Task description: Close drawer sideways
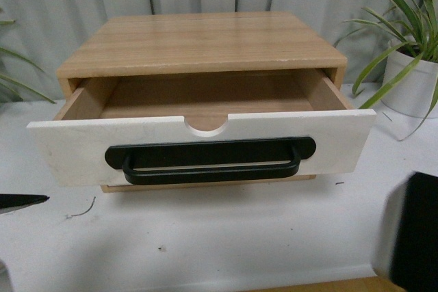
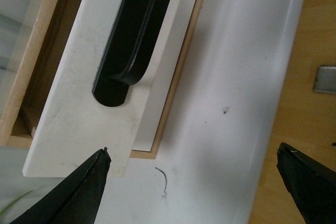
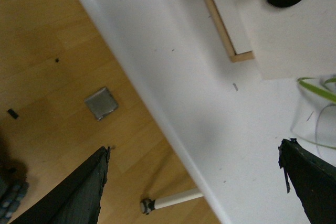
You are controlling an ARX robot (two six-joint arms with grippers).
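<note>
- Table: white top that carries everything else.
- Cabinet: light wooden box at mid-table, towards the far side.
- Drawer: pulled out of the cabinet towards the near side, with its white front facing the viewer and its wooden interior exposed.
- Potted plant: white pot with long green leaves, at the far right, apart from the cabinet.
- Handle: long black bar mounted across the drawer front.
- Right gripper: at the near right over the table's near edge, well apart from the drawer; fingers spread wide and empty.
- Left gripper: at the near left; fingers spread wide and empty, one close by the front's left corner, contact not discernible.
- Notch: semicircular cut in the middle of the front's top edge.
- Wire scrap: thin curl lying on the table, near the front's left end.
</note>
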